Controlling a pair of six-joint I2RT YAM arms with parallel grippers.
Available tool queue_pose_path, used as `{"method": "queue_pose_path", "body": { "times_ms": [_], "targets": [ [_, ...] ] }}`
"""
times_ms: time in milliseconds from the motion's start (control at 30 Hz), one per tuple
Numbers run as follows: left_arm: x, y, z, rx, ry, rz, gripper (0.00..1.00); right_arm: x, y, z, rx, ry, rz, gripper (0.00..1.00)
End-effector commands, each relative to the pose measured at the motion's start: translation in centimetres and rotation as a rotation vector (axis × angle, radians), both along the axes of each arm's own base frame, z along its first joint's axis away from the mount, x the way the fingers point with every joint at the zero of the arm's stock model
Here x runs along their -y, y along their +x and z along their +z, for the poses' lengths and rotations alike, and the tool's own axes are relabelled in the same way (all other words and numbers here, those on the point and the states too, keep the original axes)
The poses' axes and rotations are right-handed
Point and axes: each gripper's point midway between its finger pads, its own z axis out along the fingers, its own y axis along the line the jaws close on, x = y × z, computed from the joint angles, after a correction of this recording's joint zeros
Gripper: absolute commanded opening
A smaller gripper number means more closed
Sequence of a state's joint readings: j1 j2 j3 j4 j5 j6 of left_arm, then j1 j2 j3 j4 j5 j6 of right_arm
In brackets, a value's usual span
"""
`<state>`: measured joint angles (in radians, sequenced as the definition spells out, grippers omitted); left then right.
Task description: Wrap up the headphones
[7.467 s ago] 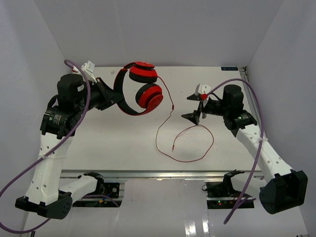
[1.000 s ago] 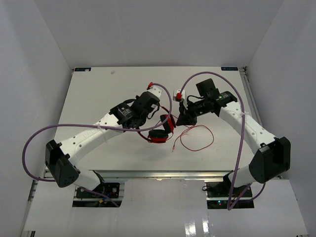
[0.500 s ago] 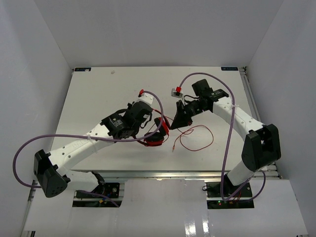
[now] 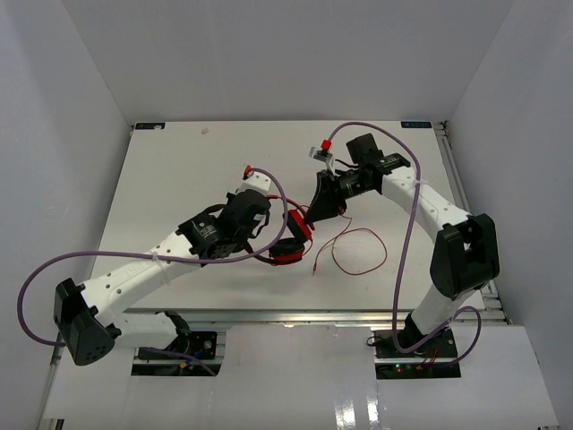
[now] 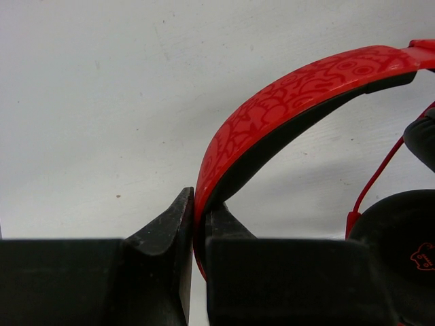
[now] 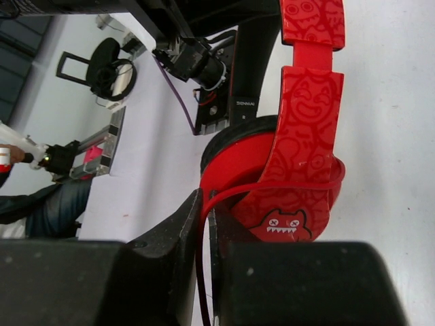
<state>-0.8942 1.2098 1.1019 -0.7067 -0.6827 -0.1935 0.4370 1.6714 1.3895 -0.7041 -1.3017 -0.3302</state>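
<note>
The left gripper [image 5: 199,205] clamps the headphones [image 5: 292,92] by the band, fingers nearly together. The right gripper [image 6: 205,204] pinches the cable [image 6: 285,185], with the earcup [image 6: 239,163] just beyond its fingertips.

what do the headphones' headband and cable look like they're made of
headband: probably hard plastic, smooth and slightly glossy red with a printed cartoon pattern, black lining underneath. cable: thin red, likely a rubbery plastic sheath, since it lies in loose curves.

headphones [image 4: 287,253] mostly covered from above, plug [image 4: 315,268] too small
</note>
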Motion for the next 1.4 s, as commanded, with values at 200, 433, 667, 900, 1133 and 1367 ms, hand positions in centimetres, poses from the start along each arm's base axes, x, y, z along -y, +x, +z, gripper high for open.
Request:
{"method": "queue_pose_path", "body": {
  "times_ms": [200, 433, 667, 900, 1133, 1367],
  "targets": [
    [2.1, 1.4, 2.1, 0.074, -0.101, 0.016, 0.00, -0.4, -0.4, 3.1, -0.037, 0.108, 0.062, 0.17],
    [2.3, 2.1, 1.1, 0.069, -0.057, 0.048, 0.00, -0.4, 0.1, 4.3, 0.017, 0.084, 0.028, 0.28],
    [3.3, 2.1, 1.1, 0.060, -0.108, 0.029, 0.00, -0.6, 1.0, 4.6, 0.028, 0.076, 0.011, 0.32],
    [4.4, 3.2, 0.7, 0.052, -0.101, 0.050, 0.00, -0.8, 1.2, 5.7, 0.048, 0.094, 0.014, 0.32],
    [5.4, 4.9, 0.7, 0.074, -0.101, 0.122, 0.00, -0.3, 0.2, 6.5, 0.067, 0.096, 0.005, 0.35],
    [5.8, 6.5, 1.8, 0.060, -0.182, 0.215, 0.00, 0.4, -1.4, 6.3, 0.076, 0.087, -0.007, 0.39]
  ]
}}
